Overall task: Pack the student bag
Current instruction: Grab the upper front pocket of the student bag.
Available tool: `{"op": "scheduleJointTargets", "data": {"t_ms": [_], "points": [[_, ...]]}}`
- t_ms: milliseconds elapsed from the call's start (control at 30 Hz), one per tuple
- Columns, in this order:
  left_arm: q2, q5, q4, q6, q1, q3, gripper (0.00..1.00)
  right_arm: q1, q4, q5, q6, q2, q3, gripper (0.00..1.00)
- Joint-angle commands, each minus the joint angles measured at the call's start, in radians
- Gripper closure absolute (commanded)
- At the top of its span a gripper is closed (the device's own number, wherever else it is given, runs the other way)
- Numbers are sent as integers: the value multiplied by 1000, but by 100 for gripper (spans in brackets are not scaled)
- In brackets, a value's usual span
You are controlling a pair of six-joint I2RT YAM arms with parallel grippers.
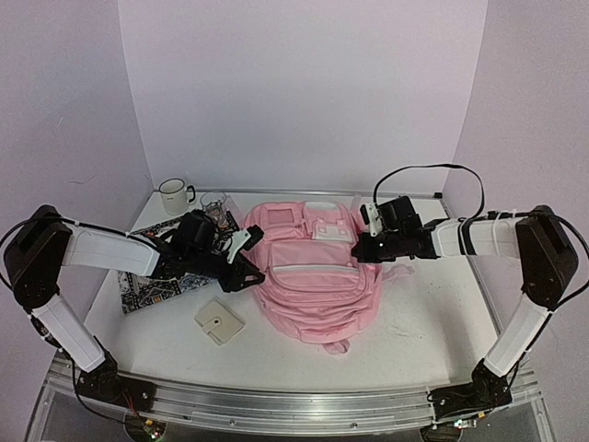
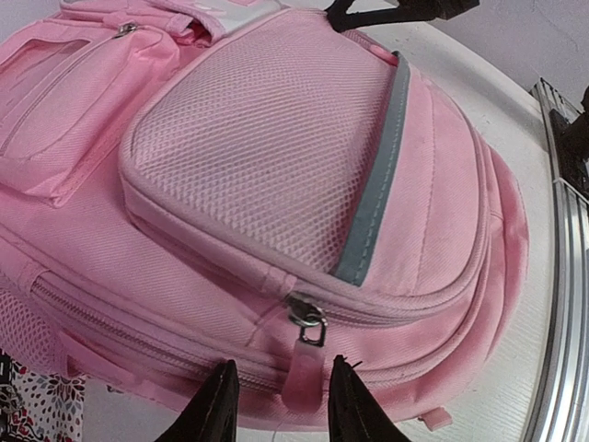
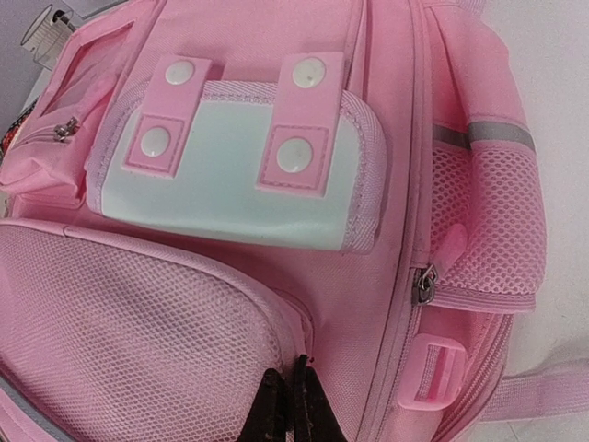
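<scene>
Top external view: white worktop [image 1: 414,341], arm bases at its near edge.
Near left: beige snap wallet [image 1: 219,322] lies flat, just beside the bag.
Centre: student bag [image 1: 313,276] lies flat, front pockets up.
Left pincer [image 2: 279,379]: moderately wide, fingers either side of a pink zip pull [image 2: 306,354].
Right pincer [image 3: 290,387]: narrow, fingers together at the mesh pocket's [image 3: 138,341] corner; fabric caught, cannot tell.
Far left: patterned book [image 1: 147,290], glass [image 1: 213,203], mug [image 1: 173,195].
</scene>
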Motion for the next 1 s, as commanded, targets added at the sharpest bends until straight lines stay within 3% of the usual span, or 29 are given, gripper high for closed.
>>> {"op": "scheduleJointTargets", "data": {"t_ms": [0, 600, 667, 767, 967], "points": [[1, -24, 31, 14, 18, 6, 63, 4, -12, -43, -14, -38, -17, 99], [71, 168, 31, -12, 25, 17, 67, 4, -4, -50, -9, -15, -28, 99], [74, 184, 29, -22, 25, 23, 74, 3, -3, -52, -9, -15, -27, 100], [58, 196, 28, -39, 22, 23, 98, 3, -4, -54, -8, -17, -25, 100], [-18, 151, 22, -80, 3, -4, 100, 4, -4, -53, -5, -14, -20, 100]]}}
